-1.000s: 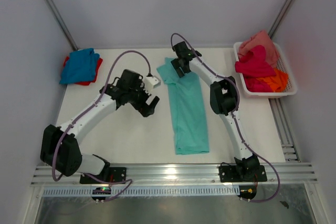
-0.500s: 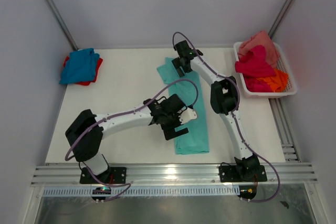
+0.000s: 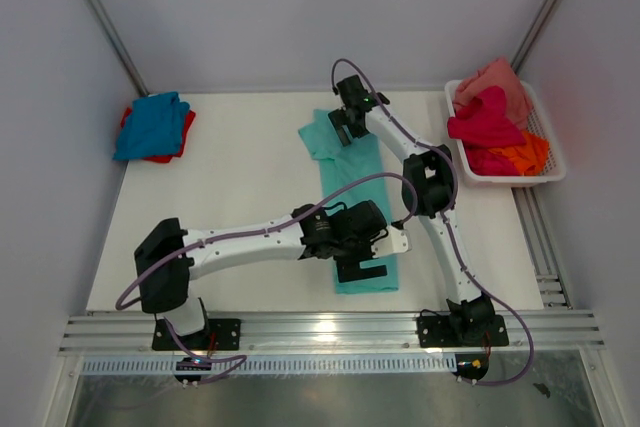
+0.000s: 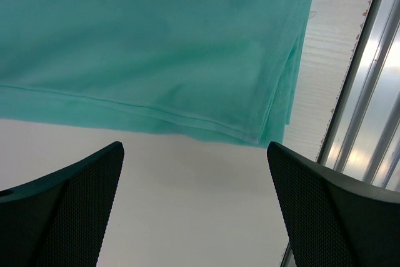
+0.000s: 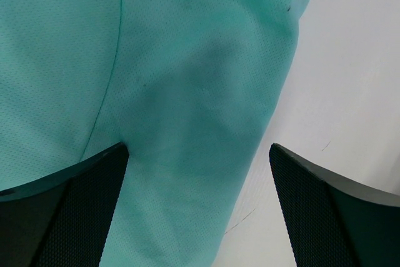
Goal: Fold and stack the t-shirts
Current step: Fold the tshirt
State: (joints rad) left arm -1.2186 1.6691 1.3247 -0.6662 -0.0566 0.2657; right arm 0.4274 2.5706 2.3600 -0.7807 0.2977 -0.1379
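On the tabletop (image 3: 230, 182), centre: the mint-teal t-shirt (image 3: 357, 192) lies flat as a long narrow strip running near to far, with one sleeve jutting left at its far end. Doubled edges at the near hem suggest the lengthwise fold is done.
Left gripper (image 3: 362, 272): poised over the strip's near hem, jaws wide and holding nothing. In the left wrist view the hem corner lies just ahead of the spread fingers (image 4: 69, 211).
Right gripper (image 3: 343, 130): over the strip's far end, beside the sleeve, jaws likewise wide and empty. Cloth with a curved seam fills most of the right wrist view.
Reason for placement: one gripper at each end suits a crosswise fold, judged to be the step in hand. Which end is to be lifted cannot be told.
Far-left pile: a blue t-shirt (image 3: 150, 125) folded on a red t-shirt (image 3: 183, 139), well apart from the work and probably the stack's site.
Far-right white mesh basket (image 3: 548, 169): holds the magenta (image 3: 485, 122), orange (image 3: 525, 155) and salmon pink (image 3: 495, 79) tees, crumpled and not yet folded.
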